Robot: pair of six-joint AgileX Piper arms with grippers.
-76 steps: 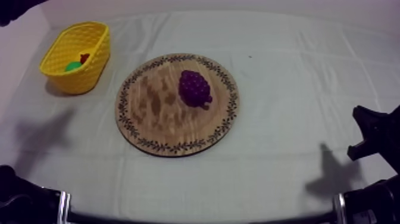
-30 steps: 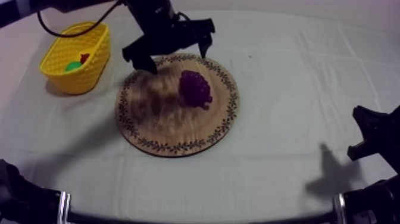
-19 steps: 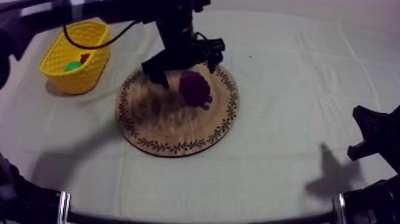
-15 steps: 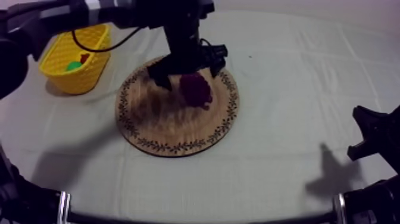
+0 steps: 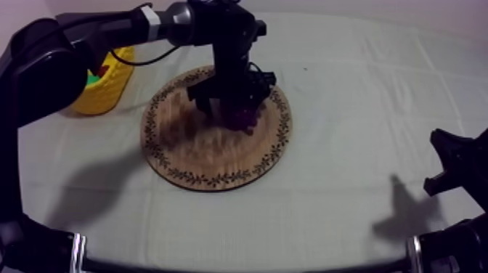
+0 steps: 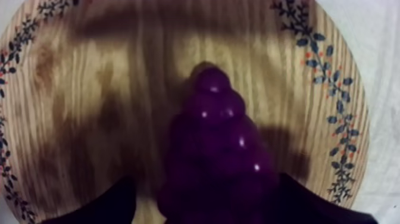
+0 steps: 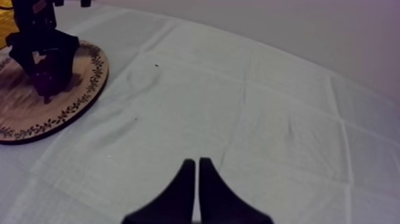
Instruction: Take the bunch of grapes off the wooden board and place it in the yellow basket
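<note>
The purple bunch of grapes (image 5: 245, 116) lies on the right half of the round wooden board (image 5: 196, 149). My left gripper (image 5: 234, 102) has come down over it from the upper left. In the left wrist view its black fingers (image 6: 116, 202) stand apart on either side of the grapes (image 6: 214, 149), open, with a thin gap showing beside one finger. The yellow basket (image 5: 109, 91) stands left of the board, partly hidden behind my left arm. My right gripper (image 7: 197, 162) is shut on nothing, low over the cloth at the right (image 5: 454, 167).
A small red fruit and something green (image 5: 96, 72) lie in the basket. From the right wrist view the left gripper (image 7: 41, 50) stands on the board (image 7: 74, 95), with bare cloth between it and my right gripper.
My left gripper has moved from high above down onto the grapes, and its fingers now straddle the bunch. The right arm has not moved.
</note>
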